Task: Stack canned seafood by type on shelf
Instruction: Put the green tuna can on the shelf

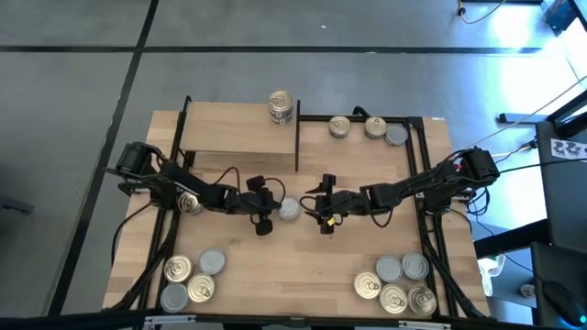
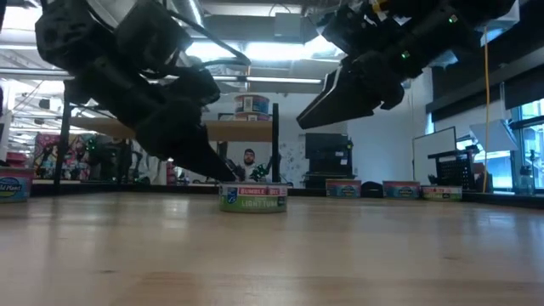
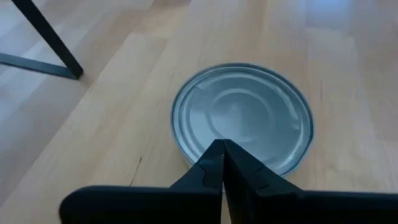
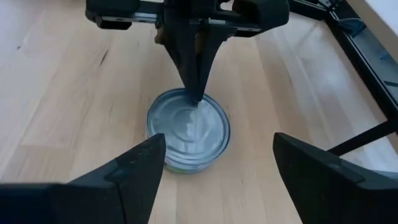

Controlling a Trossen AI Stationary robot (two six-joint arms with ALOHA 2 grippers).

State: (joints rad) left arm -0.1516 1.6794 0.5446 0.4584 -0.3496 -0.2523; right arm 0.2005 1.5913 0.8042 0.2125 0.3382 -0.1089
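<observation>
A short tin (image 1: 289, 209) with a plain silver-grey top and a green-and-blue label (image 2: 252, 199) stands on its base in the middle of the table. My left gripper (image 1: 271, 212) is shut, its tips down at the tin's top. My right gripper (image 4: 217, 157) is open and hovers above the table just right of the tin, touching nothing. On the far right corner of the shelf (image 1: 234, 133) stands a small stack of tins (image 1: 282, 105). My left gripper's shut fingertips (image 4: 196, 99) rest on the tin's flat top (image 3: 239, 118), close to the rim on the left side. They come slanting down from the table's left. The tin stands upright on the table.
Three tins (image 1: 371, 128) lie at the far right to the right of the shelf. One gold-topped tin (image 1: 190, 203) sits under my left arm. Groups of tins stand at the near left (image 1: 193, 277) and near right (image 1: 400, 282). Black frame rails (image 1: 424, 183) run along both sides.
</observation>
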